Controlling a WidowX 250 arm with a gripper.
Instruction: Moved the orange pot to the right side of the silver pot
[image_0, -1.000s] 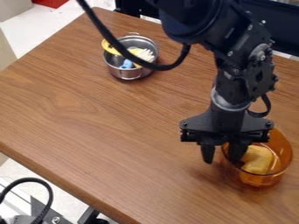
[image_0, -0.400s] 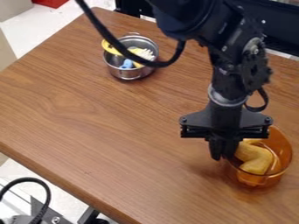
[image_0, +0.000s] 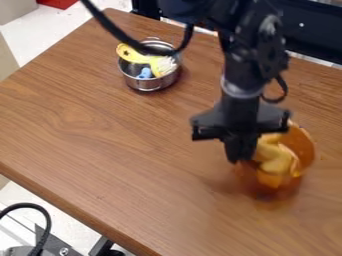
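Observation:
My gripper (image_0: 240, 159) is shut on the left rim of the orange pot (image_0: 266, 184), toward the right of the table. The pot is see-through, looks tilted and blurred, and holds a yellow-orange item (image_0: 274, 156). At the upper left the silver pot (image_0: 149, 83) stands upright on the table, with a yellow brush (image_0: 137, 56) and a blue item (image_0: 145, 73) inside.
The wooden table (image_0: 120, 150) has its front edge running from the left down to the bottom. A black cable (image_0: 117, 31) from the arm hangs over the silver pot. Dark equipment (image_0: 314, 32) stands behind the table at the upper right.
The gripper's fingers closed on the orange pot's rim. Since then gripper and pot have shifted up and left in the view, and the pot has tipped somewhat. The silver pot stayed put.

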